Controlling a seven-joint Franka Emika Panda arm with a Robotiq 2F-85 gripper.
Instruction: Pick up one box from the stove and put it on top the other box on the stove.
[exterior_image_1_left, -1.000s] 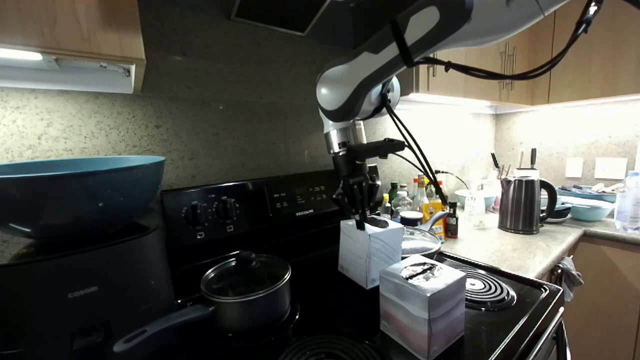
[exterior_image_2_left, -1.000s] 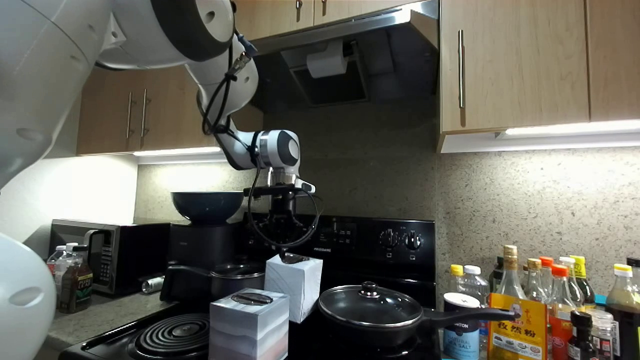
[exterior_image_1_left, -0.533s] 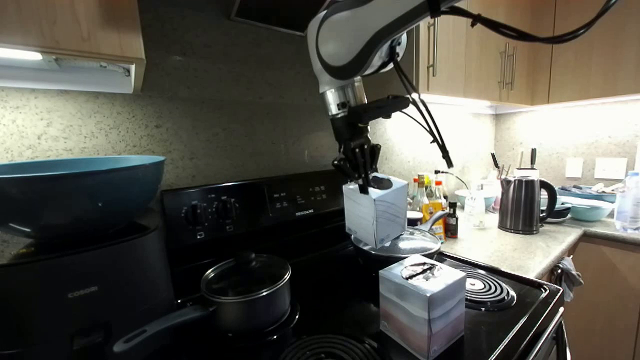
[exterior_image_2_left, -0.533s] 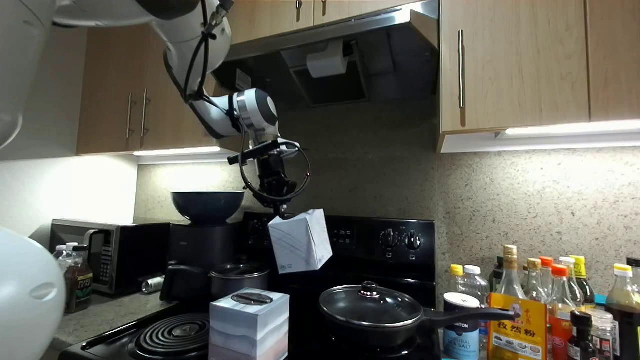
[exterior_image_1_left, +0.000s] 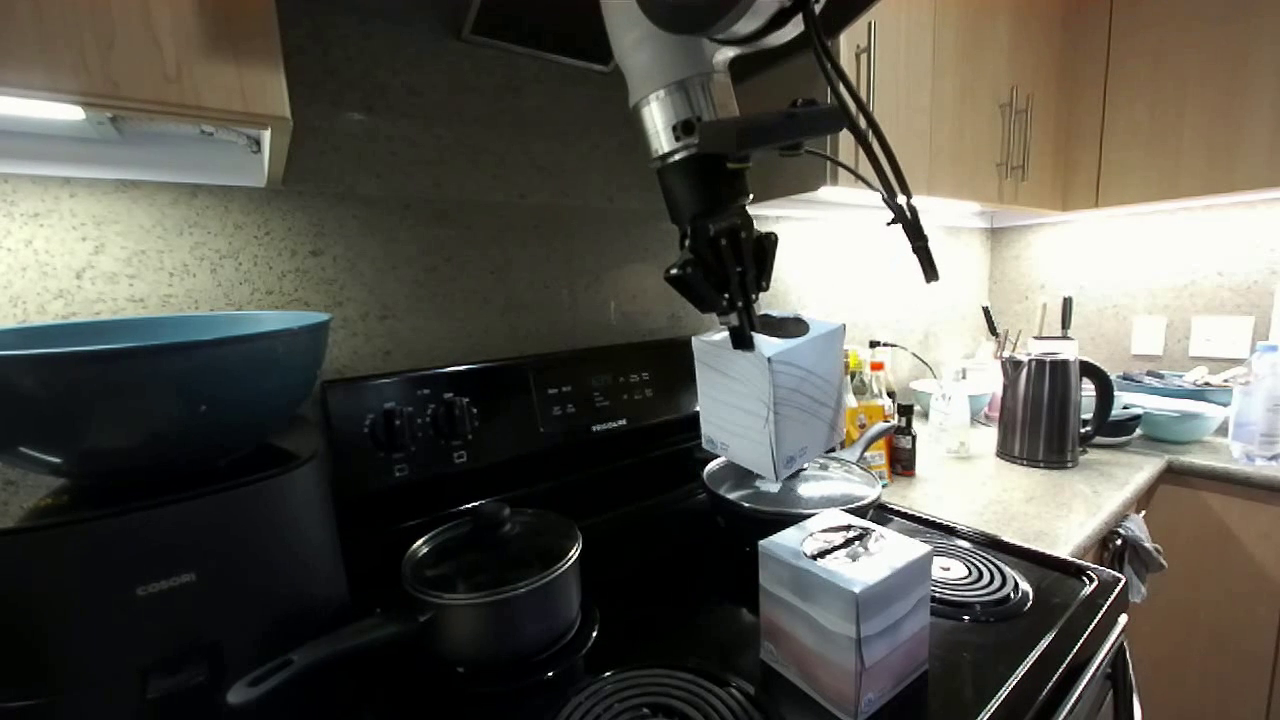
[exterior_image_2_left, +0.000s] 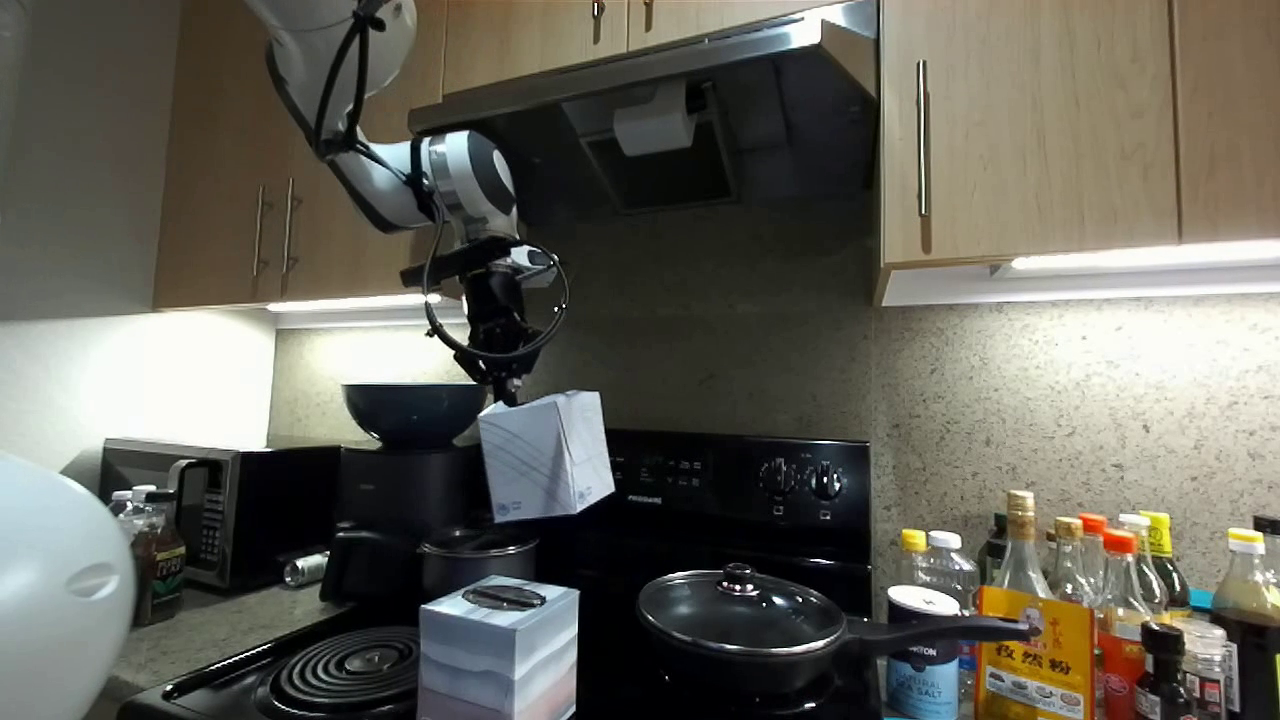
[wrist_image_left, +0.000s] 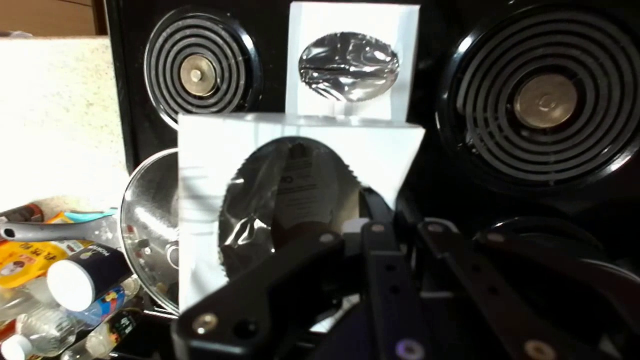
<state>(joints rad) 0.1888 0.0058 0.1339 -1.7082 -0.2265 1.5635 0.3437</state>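
Because black jointed fingers (exterior_image_1_left: 742, 335) pinch only one top edge, one tip apparently inside the oval opening (wrist_image_left: 290, 200), the white cardboard tissue box (exterior_image_1_left: 770, 405) hangs tilted above the glossy black stove (exterior_image_1_left: 985, 650). At five o'clock from that box in an exterior view, the grey-banded cardboard tissue box (exterior_image_1_left: 845, 610) stands upright, presumably serving as the stacking base.

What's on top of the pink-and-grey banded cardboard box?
The banded box has an oval of shiny silvery film on top; its inside is hidden. The held white cardboard box covers one top edge in the wrist view.
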